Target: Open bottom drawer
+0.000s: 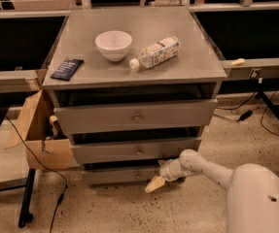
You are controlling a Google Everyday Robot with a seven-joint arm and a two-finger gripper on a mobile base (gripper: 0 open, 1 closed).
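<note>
The grey cabinet has three drawers. The bottom drawer (117, 175) is the lowest one, a flat grey front with a small brass knob (138, 175), just above the floor. My gripper (155, 184) is at the end of the white arm, low in front of the bottom drawer's right part, its tan tip just right of and below the knob. The middle drawer (135, 150) and the top drawer (134, 116) stand above it, each with its own knob.
On the cabinet top (197, 62) lie a white bowl (113, 44), a tipped plastic bottle (156, 53) and a dark packet (66, 68). An open cardboard box (38, 135) stands at the cabinet's left. Cables run over the floor on both sides.
</note>
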